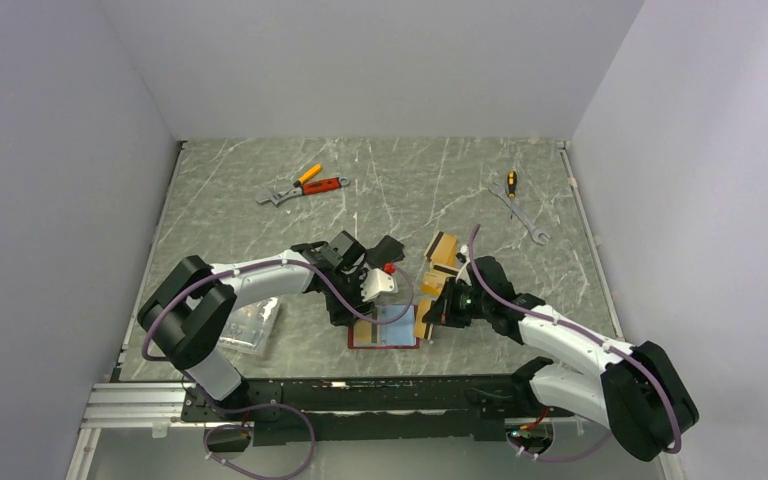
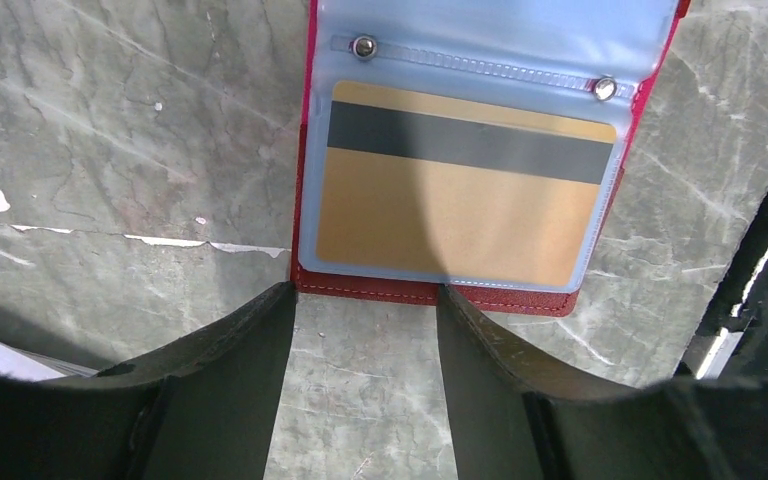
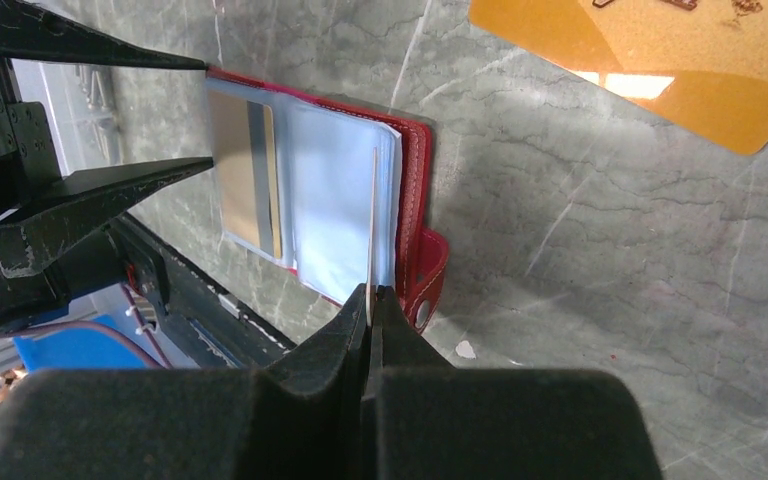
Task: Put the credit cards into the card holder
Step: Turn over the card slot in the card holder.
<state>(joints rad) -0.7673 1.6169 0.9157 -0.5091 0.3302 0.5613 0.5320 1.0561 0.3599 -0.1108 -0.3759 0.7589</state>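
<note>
An open red holder [image 1: 400, 330] is being shown flat on the near middle of the marble table [image 1: 410, 190], flanked by both arms. Orange cards [image 1: 444, 250] are being left in a pile just behind it, beside the right arm, close to the holder but apart from it. A clear box [image 1: 250, 326] is being kept at the near left by the left arm. Red and orange hand tools [image 1: 305, 186], a wrench [image 1: 522, 212] and a screwdriver [image 1: 510, 182] are being left well apart at the far side.

Inside the holder, a gold card [image 2: 460, 215] with a dark stripe is being held in a clear bluish sleeve [image 2: 500, 50] fixed by two studs.

The left gripper [image 2: 365, 295] is being held at the holder's left edge, its fingers [image 2: 230, 380] spread with nothing between them.

A thin card [image 3: 372, 230], seen edge-on, is being pinched by the right gripper [image 3: 372, 295], fingers pressed together on it. It is being held over the sleeves beside the holder's red edge; whether it is entering a sleeve cannot be told.
</note>
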